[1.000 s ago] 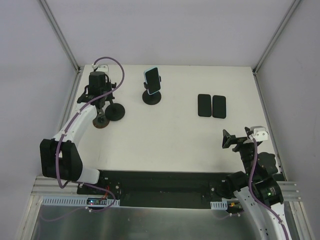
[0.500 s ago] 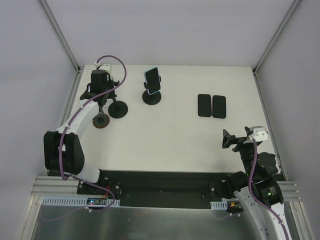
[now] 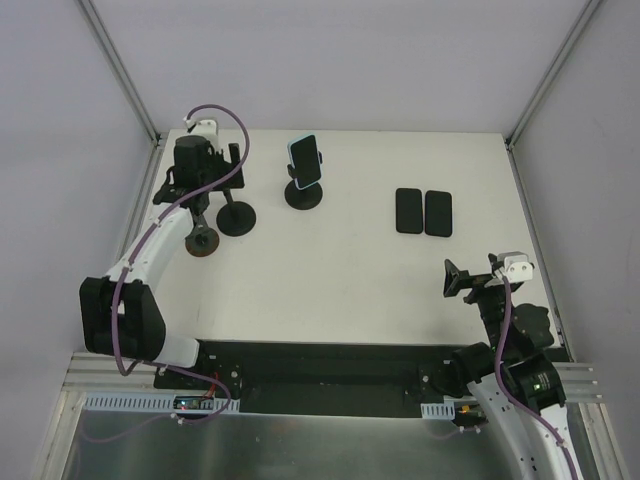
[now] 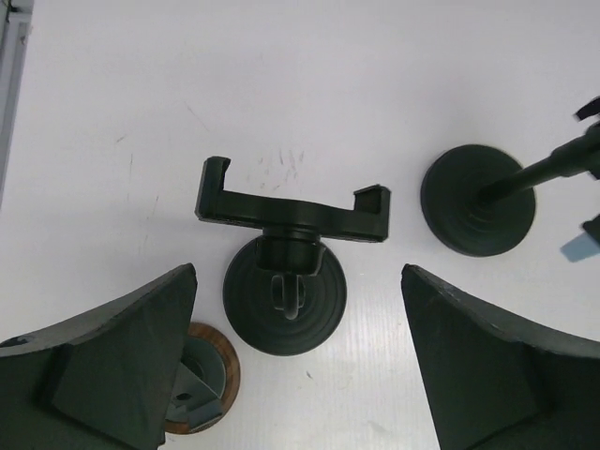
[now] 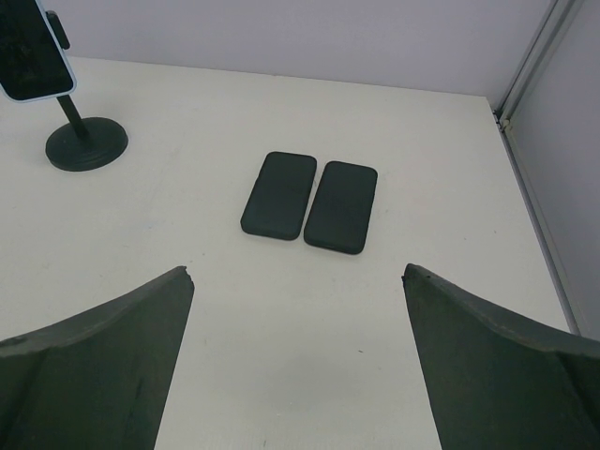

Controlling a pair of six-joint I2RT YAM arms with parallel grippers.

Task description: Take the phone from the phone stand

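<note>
Top external view, from the near edge outward: the right gripper [image 3: 456, 280] hovers high over the right side of the table [image 3: 340, 270], close to the arm bases. Its jaws are spread wide with nothing between them. In the right wrist view its fingers [image 5: 103, 366] frame bare tabletop.

Further out, two dark phones [image 3: 423, 212] lie flat side by side on the right half of the table, just beside each other, long edges parallel.

On the left side a small brown disc [image 3: 201, 243] rests on the surface. Just beyond it stands an empty stand [image 3: 236, 217] on its round black base. The left gripper [image 4: 298, 272] hangs over this stand with its jaws parted. In the left wrist view the stand's empty cradle [image 4: 291, 211] and base appear between the two fingers [image 4: 122, 361], and neither finger touches them.

Farther back, near the middle of the table, the phone [image 3: 305, 160] sits clamped upright in the phone stand [image 3: 304, 195], screen dark, pale blue edge showing. It is well apart from both grippers. The right wrist view catches it at the top-left corner.
</note>
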